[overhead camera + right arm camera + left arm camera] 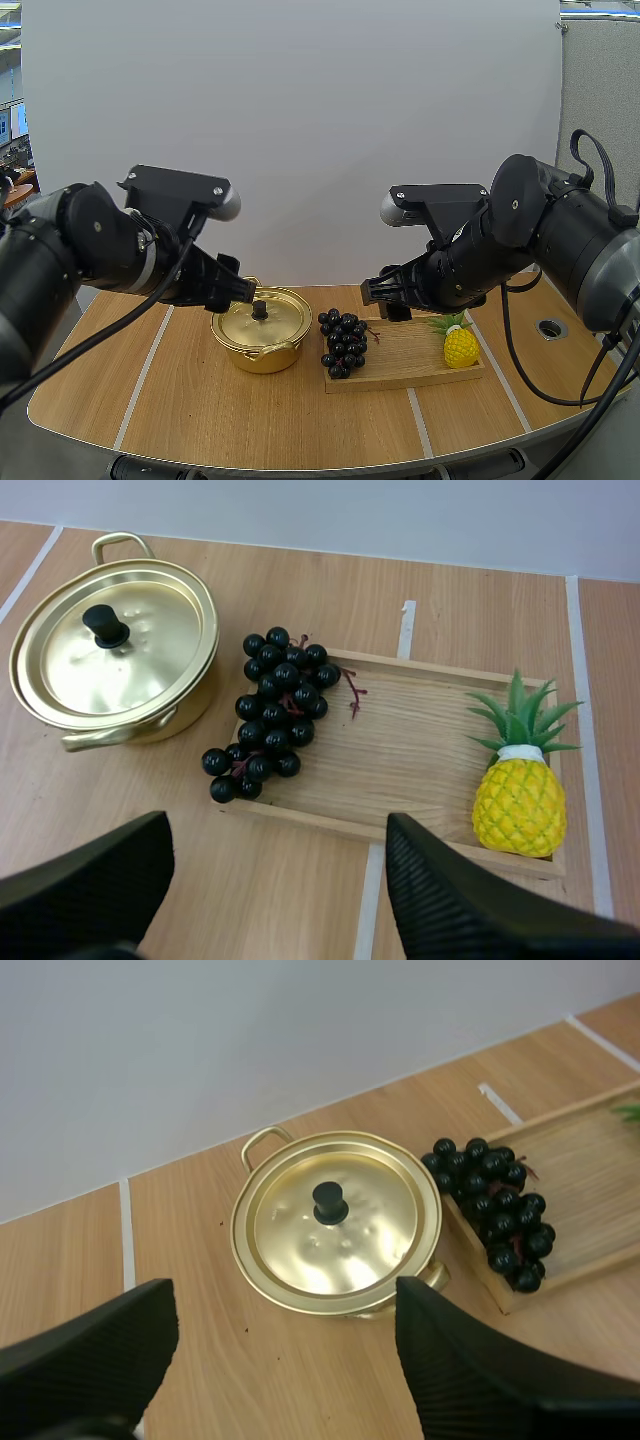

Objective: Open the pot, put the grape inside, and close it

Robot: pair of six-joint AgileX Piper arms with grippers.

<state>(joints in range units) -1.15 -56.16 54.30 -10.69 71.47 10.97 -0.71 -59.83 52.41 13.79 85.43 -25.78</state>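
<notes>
- The light is bright and even, and it falls from above.
- The gold lid (340, 1245) takes the strongest glare. It shows a soft white patch on its dished face in the left wrist view and a paler sheen in the right wrist view.
- Shadows are short and soft-edged. A dim one hugs the pot (262, 355) on the worktop (150, 400), and another lies beside the pineapple (520, 805) on the tray (420, 760).
- The black grapes (275, 705) carry tiny pinpoint highlights.
- In the high view the worktop's front edge bows into a curve, which is its real shape.
- The left jaws and right jaws loom dark and underlit in the wrist views, their ribbing only faintly lit.
</notes>
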